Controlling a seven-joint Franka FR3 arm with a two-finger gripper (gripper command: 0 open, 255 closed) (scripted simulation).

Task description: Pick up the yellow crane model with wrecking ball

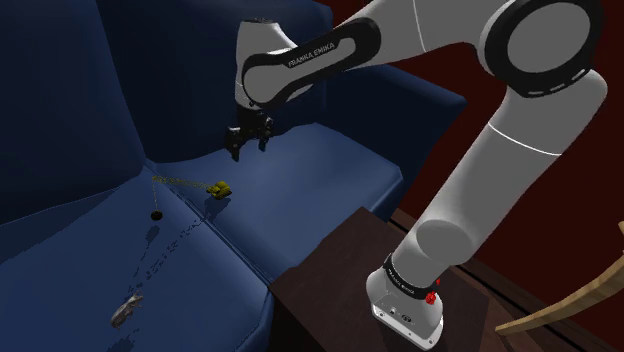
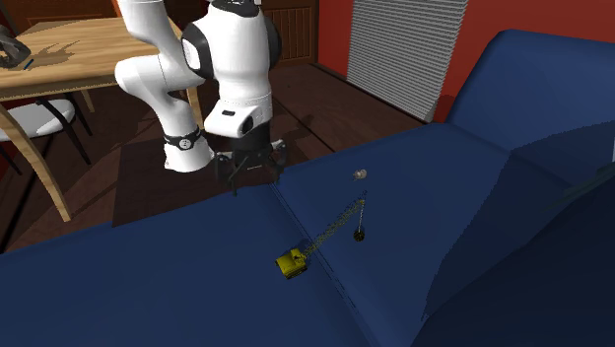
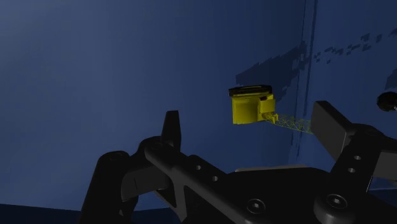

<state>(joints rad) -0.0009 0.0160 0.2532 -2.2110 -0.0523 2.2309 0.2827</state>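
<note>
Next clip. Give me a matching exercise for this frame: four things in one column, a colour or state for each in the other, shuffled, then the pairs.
Things:
1. crane cab
2. ball
3. gripper
4. small object

Descriptions:
a. open, holding nothing
b. grey, lying alone on the sofa
c. yellow
d. black, below the tip of the boom

Pairs: 1-c, 2-d, 3-a, 4-b
</note>
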